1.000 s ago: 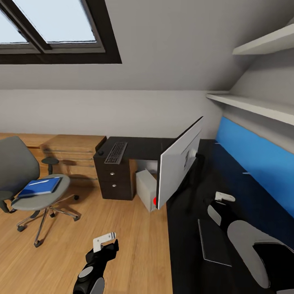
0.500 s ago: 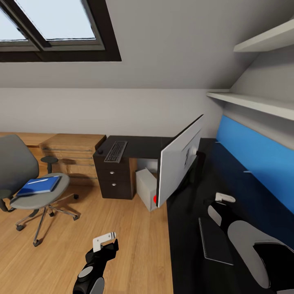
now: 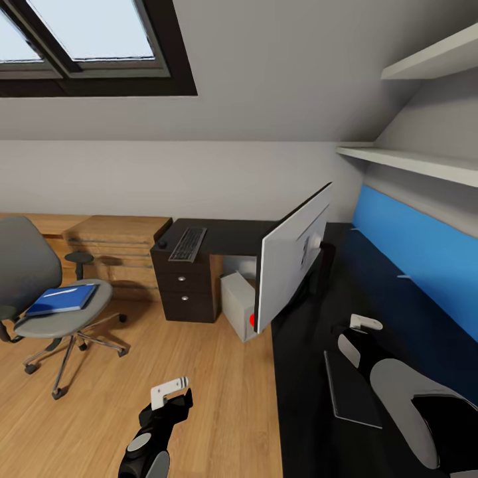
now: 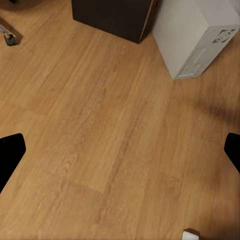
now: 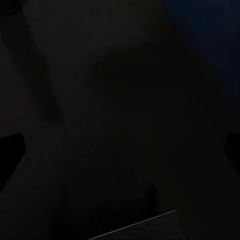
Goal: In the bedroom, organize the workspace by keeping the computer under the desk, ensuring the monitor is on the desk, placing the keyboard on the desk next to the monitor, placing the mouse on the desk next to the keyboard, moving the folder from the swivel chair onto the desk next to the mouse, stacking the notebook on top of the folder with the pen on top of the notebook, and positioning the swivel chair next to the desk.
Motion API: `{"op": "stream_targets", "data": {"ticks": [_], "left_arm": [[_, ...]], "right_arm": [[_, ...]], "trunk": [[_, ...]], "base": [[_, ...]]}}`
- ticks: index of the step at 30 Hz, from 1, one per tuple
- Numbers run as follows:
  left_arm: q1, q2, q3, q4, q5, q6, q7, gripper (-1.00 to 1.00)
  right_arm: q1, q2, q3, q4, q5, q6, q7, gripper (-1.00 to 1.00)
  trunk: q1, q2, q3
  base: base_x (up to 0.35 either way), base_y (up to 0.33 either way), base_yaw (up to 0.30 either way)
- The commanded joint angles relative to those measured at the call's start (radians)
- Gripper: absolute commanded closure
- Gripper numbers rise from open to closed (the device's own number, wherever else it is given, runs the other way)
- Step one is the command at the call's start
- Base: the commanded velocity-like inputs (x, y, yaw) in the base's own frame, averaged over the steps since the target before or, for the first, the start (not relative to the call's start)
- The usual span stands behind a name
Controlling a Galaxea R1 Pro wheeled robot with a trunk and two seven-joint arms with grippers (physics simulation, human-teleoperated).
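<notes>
A grey swivel chair (image 3: 30, 279) stands on the floor at the left, with a blue folder (image 3: 61, 299) lying on its seat. The dark L-shaped desk (image 3: 229, 236) carries a keyboard (image 3: 188, 244), a small dark mouse (image 3: 162, 245) beside it, the tilted monitor (image 3: 292, 255) and a dark notebook (image 3: 350, 388). A white computer tower (image 3: 240, 305) sits under the desk. My left gripper (image 3: 169, 393) hangs open over bare floor. My right gripper (image 3: 362, 324) is open above the desk, just beyond the notebook.
A dark drawer unit (image 3: 186, 289) supports the desk's far end. A wooden dresser (image 3: 116, 249) stands against the back wall behind the chair. White shelves (image 3: 411, 162) and a blue panel (image 3: 425, 255) line the right wall. Wooden floor (image 3: 212, 398) lies between me and the chair.
The whole picture has shifted slightly up, so the camera moved. Both arms hold the same pose and nothing in the room has moved.
</notes>
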Motion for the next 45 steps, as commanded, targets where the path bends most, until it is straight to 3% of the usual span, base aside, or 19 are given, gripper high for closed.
{"op": "stream_targets", "data": {"ticks": [1, 29, 45], "left_arm": [[-0.001, 0.0, -0.001, -0.002, 0.007, 0.003, 0.008, -1.0], [-0.001, 0.0, -0.001, 0.0, 0.005, 0.003, 0.008, -1.0], [-0.001, 0.001, -0.001, 0.008, 0.005, 0.004, 0.006, -1.0]], "right_arm": [[0.0, 0.0, 0.006, -0.002, -0.005, 0.007, -0.005, -1.0], [0.0, 0.0, 0.008, -0.002, -0.004, 0.008, -0.005, -1.0], [0.0, 0.0, 0.009, 0.014, -0.003, 0.018, -0.007, -1.0]], "trunk": [[0.004, -0.008, -0.004], [0.111, -0.204, -0.092], [0.111, -0.204, -0.092]], "base": [[0.0, 0.0, 0.0], [0.0, 0.0, 0.0], [0.0, 0.0, 0.0]]}}
